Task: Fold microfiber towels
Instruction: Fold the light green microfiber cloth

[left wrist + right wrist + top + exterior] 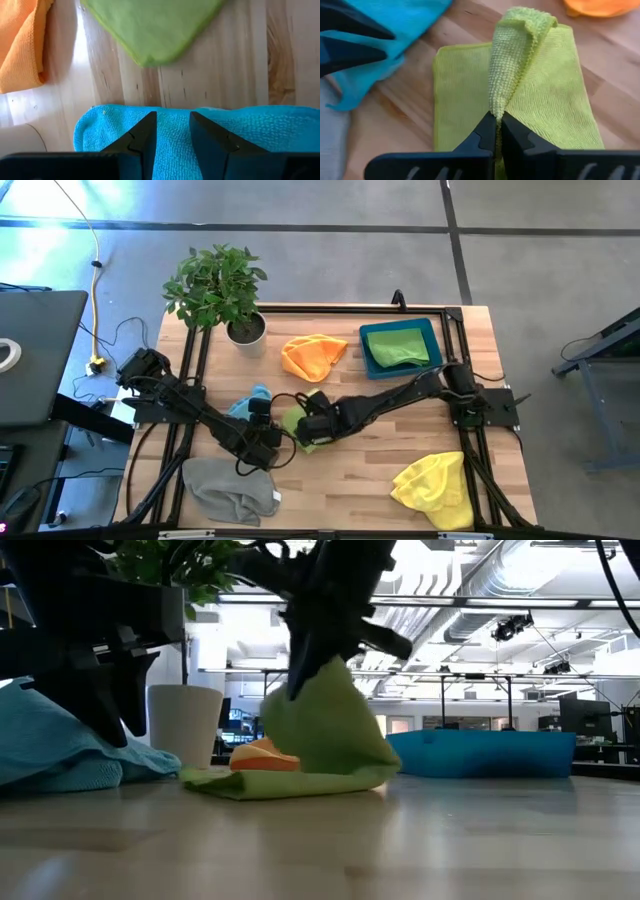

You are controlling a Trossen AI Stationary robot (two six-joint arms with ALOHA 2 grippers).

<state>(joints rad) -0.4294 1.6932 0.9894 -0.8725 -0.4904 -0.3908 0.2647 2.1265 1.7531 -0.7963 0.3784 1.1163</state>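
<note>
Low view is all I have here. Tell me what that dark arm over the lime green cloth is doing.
Observer: The right tool is shut on a raised fold of the lime green towel, lifting it off the table.
Operator: Report the other arm.
Observer: The left tool hangs over the light blue towel, its fingers apart and nothing between them.
Operator: Say what is in the blue bin.
Observer: The blue bin holds a green towel.
Operator: List what lies nearer the front edge.
Observer: A grey towel on the left, a yellow towel on the right.
</note>
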